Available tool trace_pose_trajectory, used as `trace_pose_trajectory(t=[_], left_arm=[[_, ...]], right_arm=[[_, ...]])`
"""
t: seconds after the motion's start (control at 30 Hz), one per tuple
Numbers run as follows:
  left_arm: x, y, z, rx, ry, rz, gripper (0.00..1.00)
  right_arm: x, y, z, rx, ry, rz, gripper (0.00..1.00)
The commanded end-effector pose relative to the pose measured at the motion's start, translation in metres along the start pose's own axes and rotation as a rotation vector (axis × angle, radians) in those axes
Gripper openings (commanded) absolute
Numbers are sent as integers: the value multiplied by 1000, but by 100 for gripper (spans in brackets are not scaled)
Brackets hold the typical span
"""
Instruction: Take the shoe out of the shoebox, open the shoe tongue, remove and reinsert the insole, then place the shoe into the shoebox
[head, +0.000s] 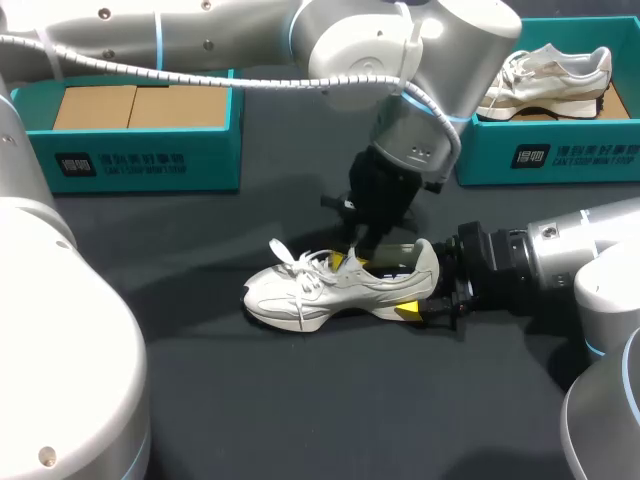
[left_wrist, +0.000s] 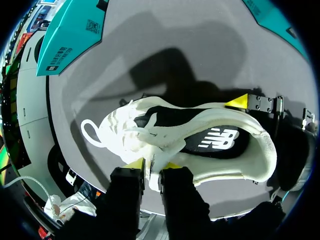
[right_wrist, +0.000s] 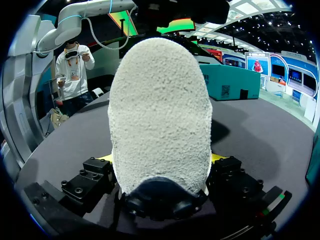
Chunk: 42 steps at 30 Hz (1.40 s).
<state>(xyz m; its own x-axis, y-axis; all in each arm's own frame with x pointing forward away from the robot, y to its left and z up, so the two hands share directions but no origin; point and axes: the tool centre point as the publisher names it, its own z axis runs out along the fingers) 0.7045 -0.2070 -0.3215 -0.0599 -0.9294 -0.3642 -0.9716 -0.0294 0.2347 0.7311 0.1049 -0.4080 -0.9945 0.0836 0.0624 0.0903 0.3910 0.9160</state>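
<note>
Shoe (head: 335, 285) lies mid-surface (head: 300, 400), outside the far-left shoebox (head: 140, 150). Right claw (head: 420, 292) clamps its heel; left claw (left_wrist: 152, 167) pinches the tongue (left_wrist: 151, 157). Insole (left_wrist: 210, 140) sits inside; removal, reinsertion and boxing remain.

The head camera sits high behind the robot, facing down and forward over the table (head: 300, 420), far enough back to take in the shoe (head: 330, 290) at the middle and, on the far side, the left box (head: 140, 150) and the right box (head: 560, 150); the left wrist camera hangs close above the shoe, facing down into its opening, with strips of both boxes at its margins; the right wrist camera lies low over the table at the right, facing left, so near the heel (right_wrist: 160, 115) that it fills most of the view; all three share the shoe.
</note>
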Motion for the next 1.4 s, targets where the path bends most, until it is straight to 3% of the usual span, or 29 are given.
trace_pose_trajectory(t=[0.03,0.47,0.7,0.97,1.2,1.4], left_arm=[[-7,5,0,18,25,5,0],[-59,10,-7,53,356,-65,0],[-76,10,0,62,474,-101,0],[-87,11,8,83,499,-108,0],[-88,8,23,91,441,-104,0],[-83,0,40,58,391,-115,17]], right_arm=[[0,1,1,6,-2,1,0],[0,1,1,6,-2,1,0],[0,1,1,6,-2,1,0],[0,1,1,6,-2,1,0],[0,1,1,6,-2,1,0],[0,1,1,6,-2,1,0]])
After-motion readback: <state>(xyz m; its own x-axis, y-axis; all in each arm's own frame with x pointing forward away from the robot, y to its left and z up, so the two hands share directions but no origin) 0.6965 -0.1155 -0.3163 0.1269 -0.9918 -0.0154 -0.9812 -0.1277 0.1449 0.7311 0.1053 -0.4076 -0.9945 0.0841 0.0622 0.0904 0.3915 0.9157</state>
